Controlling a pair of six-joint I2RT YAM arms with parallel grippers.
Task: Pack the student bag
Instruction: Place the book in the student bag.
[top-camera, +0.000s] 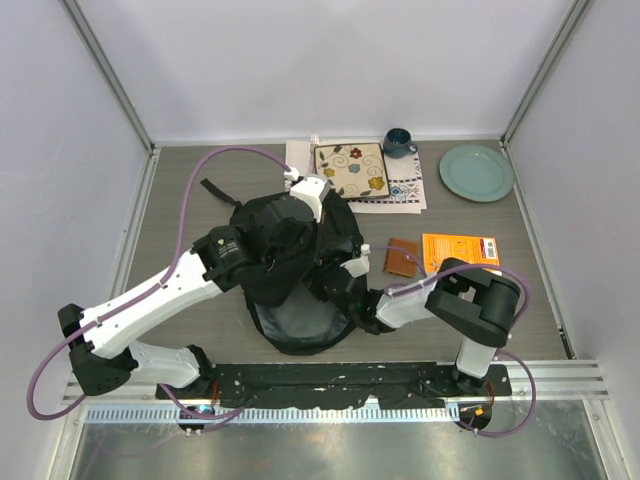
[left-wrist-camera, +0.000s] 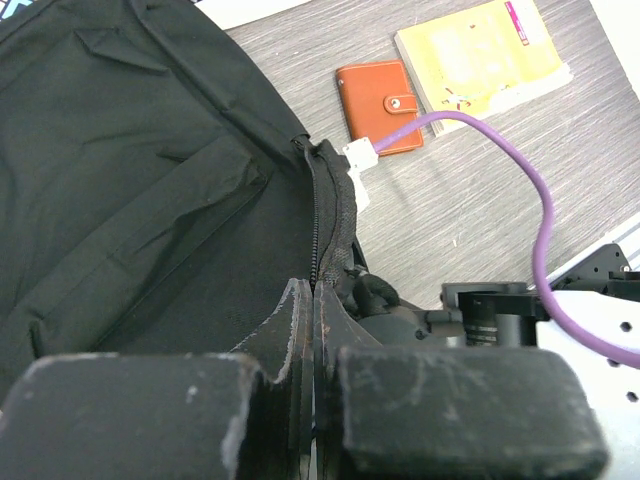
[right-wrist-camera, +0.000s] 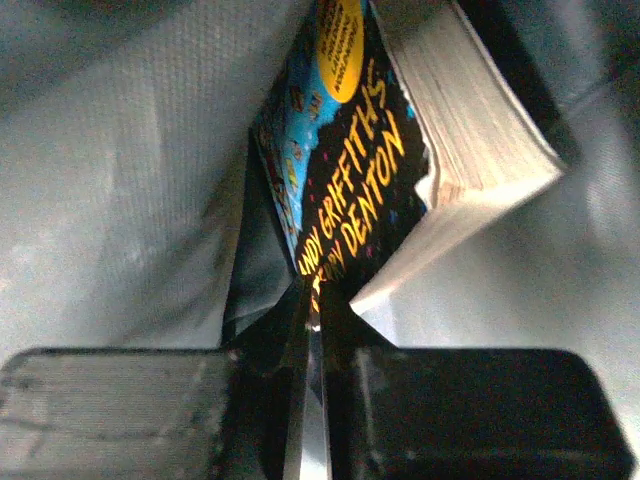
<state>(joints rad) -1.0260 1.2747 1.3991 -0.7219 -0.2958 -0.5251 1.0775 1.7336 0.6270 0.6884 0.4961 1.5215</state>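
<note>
paperback book (right-wrist-camera: 400, 170), "ANDY GRIFFITHS", "DENTON"

Left arm (top-camera: 160, 295): base at the near edge, left of centre. Upper link swings out toward the near-left corner; the white forearm runs back diagonally toward the table centre, with the wrist bent toward the far edge. Left gripper (left-wrist-camera: 312, 300): 2 fingers pressed together with no gap visible, pinching the zipper edge of the student bag (left-wrist-camera: 150, 200) at their tips.

Right arm (top-camera: 470, 300): base at the near edge, right of centre. Elbow raised above the base, forearm reaching left toward the centre. Right gripper (right-wrist-camera: 310, 295): 2 fingers nearly closed, holding nothing, tips in front of a book (right-wrist-camera: 350, 180).
</note>
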